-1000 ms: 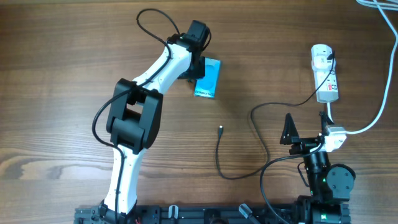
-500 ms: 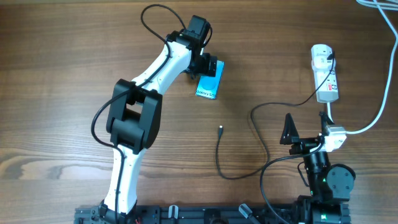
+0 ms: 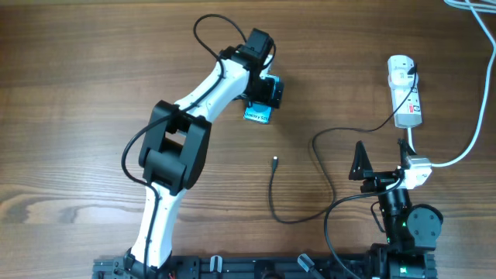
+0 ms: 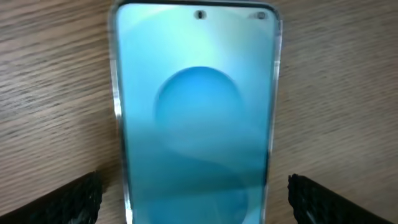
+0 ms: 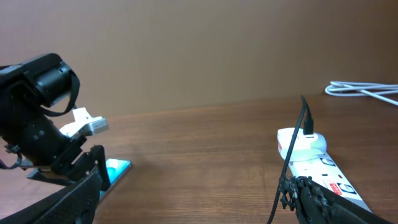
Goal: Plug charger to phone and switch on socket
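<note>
The phone [image 3: 255, 114] lies flat on the wooden table, teal screen up, and fills the left wrist view [image 4: 196, 106]. My left gripper [image 3: 265, 91] hovers over its middle, open, with a finger on either side [image 4: 69, 200] and a gap to each edge. The charger is a thin black cable whose free plug tip [image 3: 275, 160] lies on the table right of and below the phone; the cable loops round to the socket [image 3: 405, 94], a white strip at the right [image 5: 318, 158]. My right gripper [image 3: 387, 167] stands open and empty near its base, below the socket.
A thicker white cable [image 3: 474, 132] runs from the top right corner down to the right arm. The left arm [image 3: 205, 89] stretches diagonally across the table's left half. In the right wrist view the phone [image 5: 115, 169] shows beside the left arm's wrist [image 5: 43, 118].
My left gripper has opened wider and moved right, from beside the phone to over its middle. The phone has shifted slightly. The right arm and the charger have not moved.
</note>
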Available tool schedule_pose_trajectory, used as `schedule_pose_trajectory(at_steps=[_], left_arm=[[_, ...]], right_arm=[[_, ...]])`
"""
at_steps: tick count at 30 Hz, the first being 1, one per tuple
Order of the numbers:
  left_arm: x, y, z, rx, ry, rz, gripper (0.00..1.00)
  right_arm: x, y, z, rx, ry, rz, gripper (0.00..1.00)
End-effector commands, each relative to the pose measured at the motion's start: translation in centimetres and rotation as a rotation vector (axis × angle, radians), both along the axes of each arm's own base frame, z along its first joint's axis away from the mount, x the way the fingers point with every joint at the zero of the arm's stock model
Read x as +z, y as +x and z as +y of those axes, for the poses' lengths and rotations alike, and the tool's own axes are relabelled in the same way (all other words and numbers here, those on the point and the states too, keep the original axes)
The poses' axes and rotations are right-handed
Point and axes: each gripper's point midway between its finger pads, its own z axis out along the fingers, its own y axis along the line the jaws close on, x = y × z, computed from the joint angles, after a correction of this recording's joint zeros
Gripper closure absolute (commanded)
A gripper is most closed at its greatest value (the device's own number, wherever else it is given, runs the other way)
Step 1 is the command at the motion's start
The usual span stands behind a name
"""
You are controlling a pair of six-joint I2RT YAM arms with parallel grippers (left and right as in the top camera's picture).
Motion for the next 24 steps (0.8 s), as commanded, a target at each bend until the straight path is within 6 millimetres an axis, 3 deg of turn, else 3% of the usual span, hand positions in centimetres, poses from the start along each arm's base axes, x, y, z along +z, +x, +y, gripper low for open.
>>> schedule_pose_trajectory(at_steps=[1, 2, 4, 5, 13, 24], left_arm=[[-2.4, -2.2, -0.8, -0.045, 0.014, 0.063, 0.00], [-2.4, -2.3, -0.9, -0.048, 0.014, 0.064, 0.00], [-2.5, -2.6, -1.1, -0.050, 0.021, 0.067, 0.14], [-2.5, -2.7, -1.1, -0.047, 0.024, 0.069, 0.16], [-2.8, -3.5, -0.5, 0.069, 0.081, 0.101, 0.17], [-3.1, -6.8, -0.5, 0.040, 0.146, 0.189, 0.20]], right_arm=[[0.3, -0.1, 0.0, 0.003, 0.012, -0.013, 0.00], [0.3, -0.1, 0.0, 0.003, 0.012, -0.013, 0.00], [0.3, -0.1, 0.0, 0.003, 0.012, -0.013, 0.00], [0.3, -0.1, 0.0, 0.003, 0.012, -0.013, 0.00], [0.3, -0.1, 0.0, 0.003, 0.012, -0.013, 0.00], [0.3, -0.1, 0.0, 0.003, 0.012, -0.013, 0.00]])
